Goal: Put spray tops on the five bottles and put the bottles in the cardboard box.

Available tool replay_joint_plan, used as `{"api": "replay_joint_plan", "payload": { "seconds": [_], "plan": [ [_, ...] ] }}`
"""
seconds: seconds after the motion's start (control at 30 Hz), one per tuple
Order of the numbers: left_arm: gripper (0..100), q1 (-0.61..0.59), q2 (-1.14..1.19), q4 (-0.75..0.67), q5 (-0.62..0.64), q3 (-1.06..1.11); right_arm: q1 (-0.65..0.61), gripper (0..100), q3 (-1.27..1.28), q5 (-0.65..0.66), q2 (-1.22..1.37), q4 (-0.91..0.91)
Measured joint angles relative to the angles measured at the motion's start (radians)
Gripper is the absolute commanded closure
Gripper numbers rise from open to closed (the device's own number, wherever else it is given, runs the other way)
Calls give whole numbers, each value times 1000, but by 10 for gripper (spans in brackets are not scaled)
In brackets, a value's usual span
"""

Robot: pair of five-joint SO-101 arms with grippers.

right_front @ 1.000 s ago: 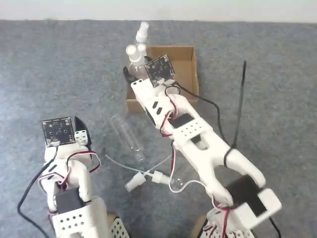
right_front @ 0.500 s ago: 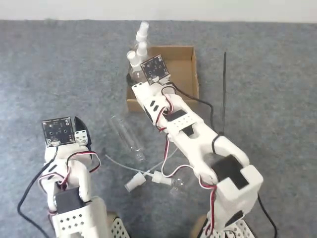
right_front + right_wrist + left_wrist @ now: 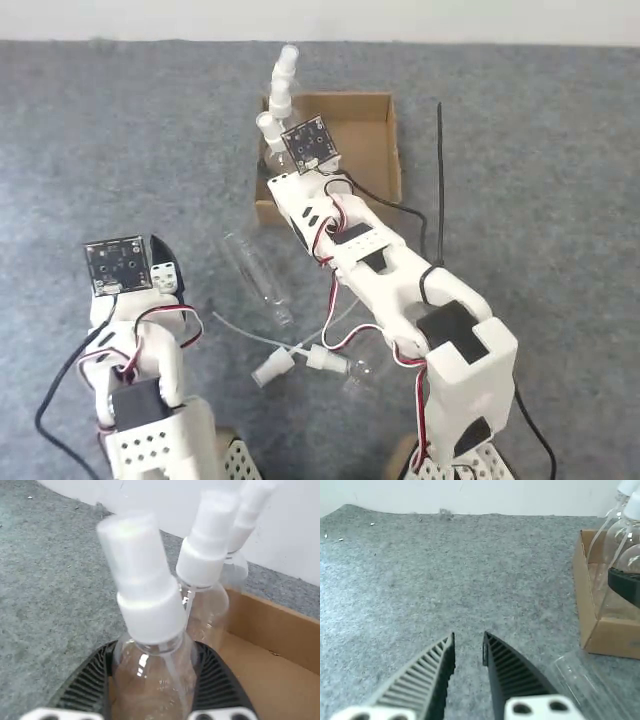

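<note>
My right gripper (image 3: 156, 654) is shut on a clear bottle (image 3: 150, 680) with a white spray top (image 3: 142, 585), held upright at the near left corner of the cardboard box (image 3: 392, 140). In the high view this bottle (image 3: 271, 140) sits just ahead of the right gripper (image 3: 275, 168). Two more capped bottles (image 3: 284, 80) stand behind it at the box's left wall. An uncapped bottle (image 3: 255, 270) lies on the carpet between the arms, and another (image 3: 365, 366) lies beside two loose spray tops (image 3: 272, 368). My left gripper (image 3: 468, 642) hangs open and empty over the carpet at the lower left (image 3: 165, 262).
Grey carpet covers the whole table. The box's right half (image 3: 365, 150) is bare cardboard. My right arm's black cable (image 3: 438, 180) rises from the arm right of the box. Open carpet lies left of the box (image 3: 445, 580).
The right arm has come down at the box's left wall with the bottle still held. The left arm has not moved.
</note>
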Motion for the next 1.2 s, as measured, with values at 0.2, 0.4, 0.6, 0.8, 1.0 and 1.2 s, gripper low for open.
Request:
{"api": "replay_joint_plan", "payload": {
  "seconds": [0.2, 0.4, 0.6, 0.8, 1.0, 1.2],
  "plan": [
    [913, 0, 0, 0, 0, 0, 0, 976, 0, 0, 0, 0],
    [913, 0, 0, 0, 0, 0, 0, 950, 0, 0, 0, 0],
    [913, 0, 0, 0, 0, 0, 0, 813, 0, 0, 0, 0],
    [913, 0, 0, 0, 0, 0, 0, 806, 0, 0, 0, 0],
    [913, 0, 0, 0, 0, 0, 0, 718, 3, 0, 0, 0],
    [913, 0, 0, 0, 0, 0, -15, 675, 34, 0, 2, 0]
  ]
}}
